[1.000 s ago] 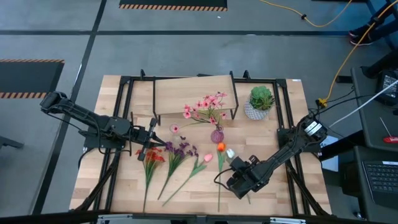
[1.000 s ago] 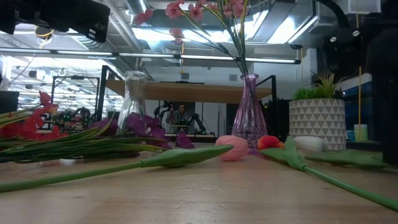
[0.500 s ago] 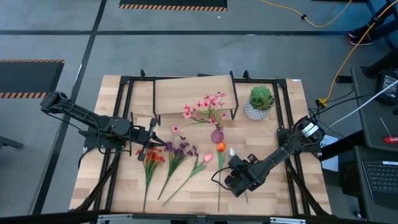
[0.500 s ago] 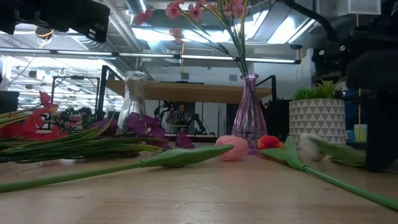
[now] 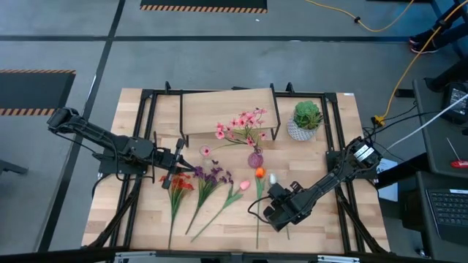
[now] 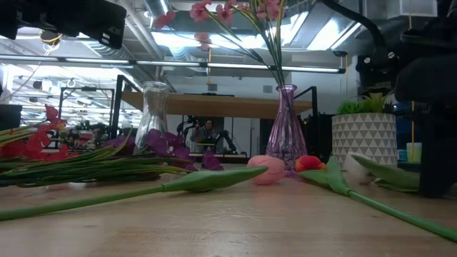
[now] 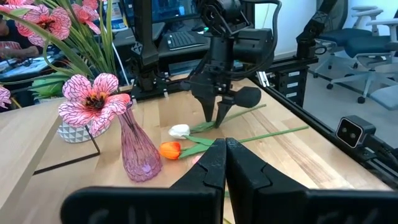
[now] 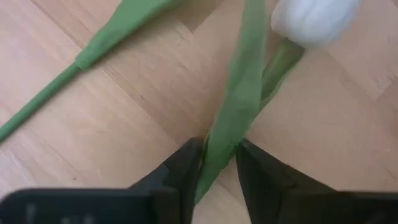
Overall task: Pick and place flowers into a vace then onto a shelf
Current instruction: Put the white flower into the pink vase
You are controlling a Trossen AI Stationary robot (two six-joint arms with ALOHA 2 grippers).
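Observation:
My right gripper (image 5: 274, 210) stands over the table's near right part, pointing down, closing on the white tulip (image 5: 273, 177). Red (image 5: 178, 183), purple (image 5: 212, 175), pink (image 5: 243, 185) and orange (image 5: 259, 173) flowers lie flat on the table beside it. A purple glass vase (image 5: 254, 158) holds pink flowers (image 5: 241, 124) in front of the shelf (image 5: 227, 109). My left gripper (image 7: 225, 149) hovers shut above the table's left middle, by a clear vase (image 6: 153, 107). My right gripper has the white tulip's green stem and long leaf (image 8: 227, 134) between its two fingers (image 8: 186, 168), a short way below the blossom (image 8: 314, 18). It comes from above, pointing down, with the fingers across the stem. The blossom end stays low at the tabletop.
A round green plant in a white patterned pot (image 5: 306, 120) stands right of the shelf. Black frame rails (image 5: 146, 131) run along the table's left and right sides. Bare wood (image 5: 329, 226) lies near the table's near edge.
My right gripper has shifted slightly toward the table's left over the white tulip's stem, and the arm has come further into the low view. The tulip's leaf and stem have risen a little at the gripper, while the blossom has stayed near the table.

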